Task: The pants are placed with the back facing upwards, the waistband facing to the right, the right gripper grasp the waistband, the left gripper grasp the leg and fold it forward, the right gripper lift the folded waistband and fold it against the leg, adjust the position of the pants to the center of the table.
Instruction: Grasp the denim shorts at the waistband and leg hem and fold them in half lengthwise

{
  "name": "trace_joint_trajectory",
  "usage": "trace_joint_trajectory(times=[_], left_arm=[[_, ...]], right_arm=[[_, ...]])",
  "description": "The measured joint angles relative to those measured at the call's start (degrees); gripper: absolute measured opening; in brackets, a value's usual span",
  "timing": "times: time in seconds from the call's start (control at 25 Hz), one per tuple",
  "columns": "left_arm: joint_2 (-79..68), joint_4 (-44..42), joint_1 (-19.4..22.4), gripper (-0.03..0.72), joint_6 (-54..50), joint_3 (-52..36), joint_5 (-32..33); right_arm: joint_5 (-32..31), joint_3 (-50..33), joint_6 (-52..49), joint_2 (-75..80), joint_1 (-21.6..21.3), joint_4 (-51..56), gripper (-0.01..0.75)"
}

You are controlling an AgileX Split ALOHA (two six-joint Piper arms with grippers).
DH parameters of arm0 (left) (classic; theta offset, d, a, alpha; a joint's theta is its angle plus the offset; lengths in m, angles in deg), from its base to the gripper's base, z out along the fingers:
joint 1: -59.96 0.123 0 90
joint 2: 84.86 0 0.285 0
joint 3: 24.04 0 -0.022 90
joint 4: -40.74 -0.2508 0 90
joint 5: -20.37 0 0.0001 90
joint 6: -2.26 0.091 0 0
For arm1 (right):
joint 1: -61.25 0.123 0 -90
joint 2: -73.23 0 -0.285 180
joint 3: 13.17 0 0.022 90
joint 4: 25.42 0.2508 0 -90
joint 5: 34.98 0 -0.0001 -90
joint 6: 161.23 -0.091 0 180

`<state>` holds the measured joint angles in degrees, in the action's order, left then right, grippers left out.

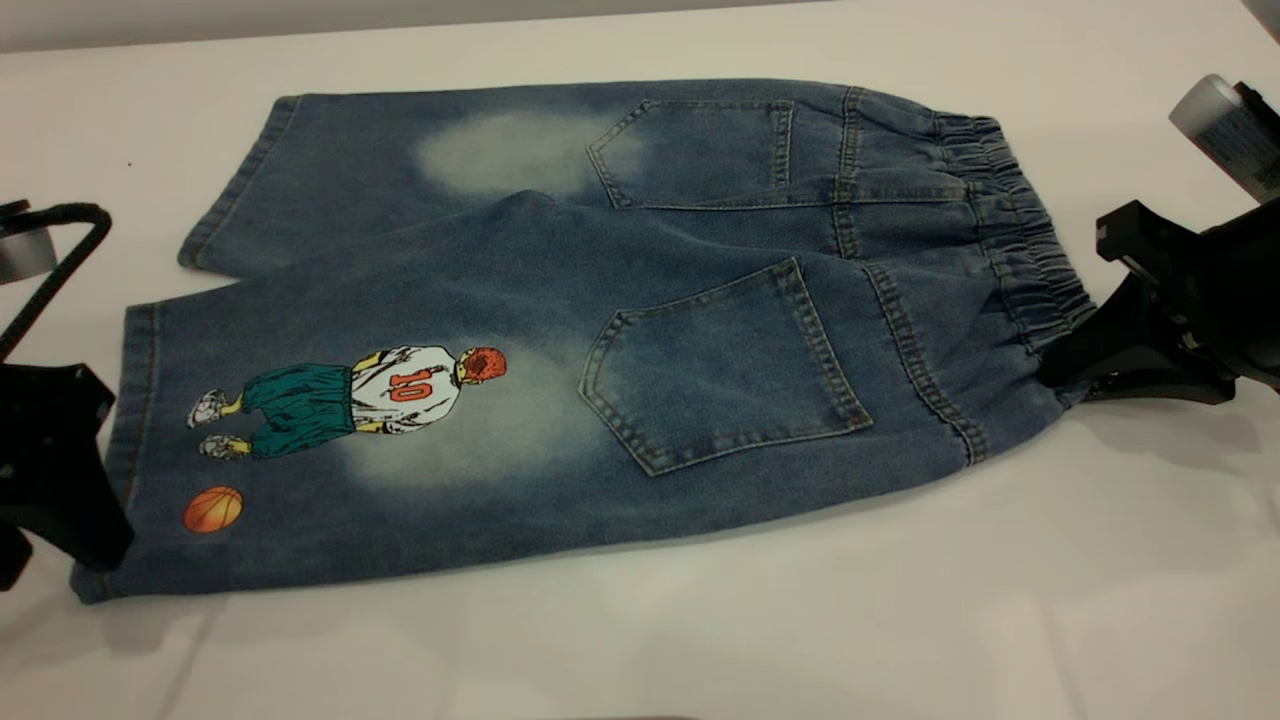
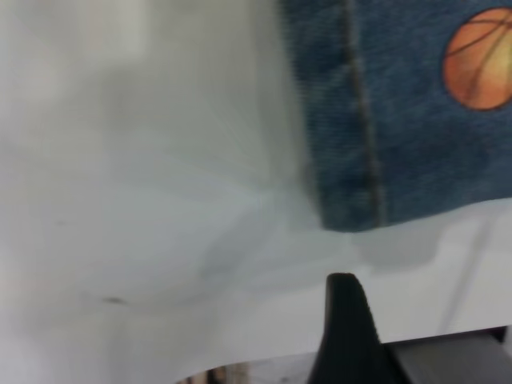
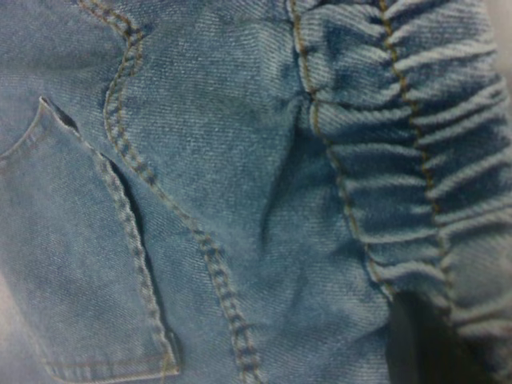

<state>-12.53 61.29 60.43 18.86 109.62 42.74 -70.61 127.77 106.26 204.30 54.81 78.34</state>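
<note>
Right hand (image 1: pixel 1075 375) sat at the right end of the pants (image 1: pixel 600 340), its black fingers closed on the near part of the waistband (image 1: pixel 1030 260); the right wrist view showed gathered denim filling the frame with a dark finger at its edge, consistent with a grip. Left hand (image 1: pixel 60 500) stood at the left end, overlapping the hem of the leg (image 1: pixel 330 440) near its near corner. Whether its fingers were wide or narrow could not be told; the left wrist view showed one black fingertip (image 2: pixel 344 320) over bare counter (image 1: pixel 640 640), with the hem corner and the orange basketball print just beyond it. The pants lay back upward, long axis running left to right, printed leg on the near side, plain leg on the far side. Judgement: each hand was at its own end, and the fold depended on the left hand securing the hem lying just to its right.
</note>
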Motion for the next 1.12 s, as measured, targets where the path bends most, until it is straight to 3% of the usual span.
trace_joint_trajectory(times=[0.44, 0.84, 1.0, 1.12], left_arm=[[-1.5, -1.9, 0.0, 0.518, -2.3, 0.0, -3.0], [-10.7, 2.2, 0.0, 0.522, -2.2, 0.9, -9.1], [-11.9, 1.9, 0.1, 0.456, -2.3, 1.9, -8.1], [-12.5, 1.9, 0.1, 0.296, -2.4, 3.1, -6.8]], right_arm=[[0.0, 0.0, 0.2, 0.0, 0.0, -0.3, 0.041], [0.0, 0.0, 0.4, 0.0, 0.0, -0.3, 0.046], [0.0, 0.0, 0.4, 0.0, 0.0, -0.4, 0.046], [0.0, 0.0, 0.6, 0.0, 0.0, -0.5, 0.048]])
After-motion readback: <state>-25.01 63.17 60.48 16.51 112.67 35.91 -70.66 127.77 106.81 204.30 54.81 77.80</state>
